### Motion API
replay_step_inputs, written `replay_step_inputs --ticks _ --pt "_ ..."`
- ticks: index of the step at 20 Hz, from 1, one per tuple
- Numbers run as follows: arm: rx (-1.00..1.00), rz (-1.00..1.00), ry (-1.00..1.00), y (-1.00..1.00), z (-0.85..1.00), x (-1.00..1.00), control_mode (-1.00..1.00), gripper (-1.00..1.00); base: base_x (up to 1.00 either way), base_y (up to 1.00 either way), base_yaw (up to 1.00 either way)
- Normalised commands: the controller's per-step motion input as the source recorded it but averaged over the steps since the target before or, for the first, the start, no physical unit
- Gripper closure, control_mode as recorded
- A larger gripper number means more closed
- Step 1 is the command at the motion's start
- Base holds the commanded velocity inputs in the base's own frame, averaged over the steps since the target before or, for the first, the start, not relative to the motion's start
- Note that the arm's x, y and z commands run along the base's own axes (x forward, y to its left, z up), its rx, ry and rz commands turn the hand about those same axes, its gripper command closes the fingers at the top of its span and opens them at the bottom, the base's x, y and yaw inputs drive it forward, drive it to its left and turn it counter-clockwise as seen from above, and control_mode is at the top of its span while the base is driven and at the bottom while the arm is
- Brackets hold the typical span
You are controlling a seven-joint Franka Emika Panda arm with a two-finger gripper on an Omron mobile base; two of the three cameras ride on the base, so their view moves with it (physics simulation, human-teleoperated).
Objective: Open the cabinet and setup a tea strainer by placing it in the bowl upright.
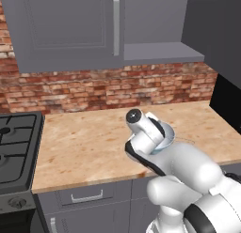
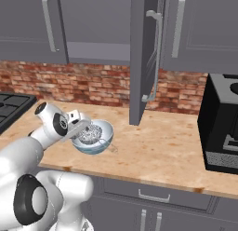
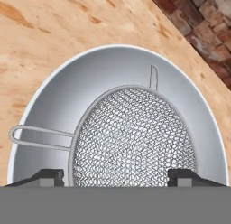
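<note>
The white bowl (image 2: 103, 142) with a pale inside (image 3: 90, 78) stands on the wooden counter, and a sliver of its rim (image 1: 169, 135) peeks out past my wrist. The silver mesh tea strainer (image 2: 92, 132) lies inside it, basket (image 3: 135, 137) low in the bowl and its wire handle (image 3: 40, 136) reaching out to the rim. My gripper (image 3: 115, 177) hangs right over the strainer, open, with its fingertips (image 3: 45, 175) spread to either side of the basket. The wall cabinet door (image 2: 142, 57) stands swung open above the counter, baring a grey shelf (image 1: 160, 51).
A black stove (image 1: 16, 147) borders the counter on the left and a black appliance (image 2: 223, 127) sits at the right. Brick wall (image 1: 108, 89) runs behind. A closed cabinet (image 1: 70, 25) hangs at left; drawers (image 1: 87, 197) lie under the counter edge.
</note>
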Motion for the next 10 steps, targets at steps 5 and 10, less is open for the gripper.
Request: replay_step_inputs --ticks 5,10 --pt "0.0 0.0 0.0 0.0 0.0 0.02 -1.0 -1.0 0.0 0.0 0.0" --pt "0.0 0.0 0.0 0.0 0.0 0.0 -1.0 -1.0 0.0 0.0 0.0"
